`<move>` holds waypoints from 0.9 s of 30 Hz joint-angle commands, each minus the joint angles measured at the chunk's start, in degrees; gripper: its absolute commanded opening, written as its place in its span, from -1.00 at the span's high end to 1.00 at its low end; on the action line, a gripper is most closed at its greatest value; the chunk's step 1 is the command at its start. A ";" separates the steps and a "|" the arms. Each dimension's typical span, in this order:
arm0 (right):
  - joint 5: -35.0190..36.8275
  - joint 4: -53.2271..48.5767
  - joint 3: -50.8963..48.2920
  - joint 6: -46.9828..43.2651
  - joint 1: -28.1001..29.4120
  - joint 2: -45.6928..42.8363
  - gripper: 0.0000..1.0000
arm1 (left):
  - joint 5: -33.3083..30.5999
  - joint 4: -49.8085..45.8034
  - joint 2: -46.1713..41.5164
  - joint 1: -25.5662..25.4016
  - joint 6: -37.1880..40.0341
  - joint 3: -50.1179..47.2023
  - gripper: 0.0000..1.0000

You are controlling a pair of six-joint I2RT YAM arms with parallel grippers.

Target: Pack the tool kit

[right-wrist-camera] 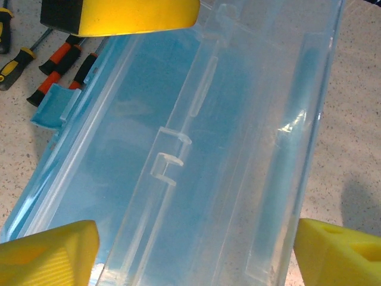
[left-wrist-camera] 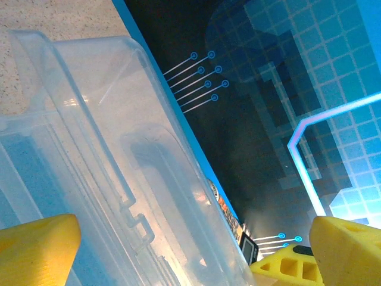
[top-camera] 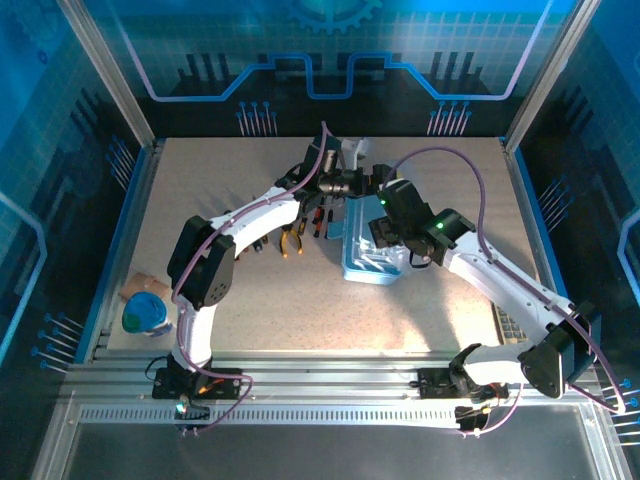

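Speckled beige table [top-camera: 300, 310]; rectangular translucent blue case [top-camera: 365, 268], clear lid [right-wrist-camera: 238, 149].

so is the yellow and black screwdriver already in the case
No, the yellow and black screwdriver lies on the table outside the light-blue case.

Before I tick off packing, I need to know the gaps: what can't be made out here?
Case contents: right wrist, blurred by glare on the lid.
Screwdrivers: right wrist, cut off by the edge; top view, partly under the left arm.
Pliers: top view, too small for detail.
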 commanded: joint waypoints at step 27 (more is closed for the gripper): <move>-0.96 -2.15 3.91 -1.95 -1.20 -1.83 -0.41 | -8.98 -13.91 -16.55 5.48 14.19 -22.57 -0.99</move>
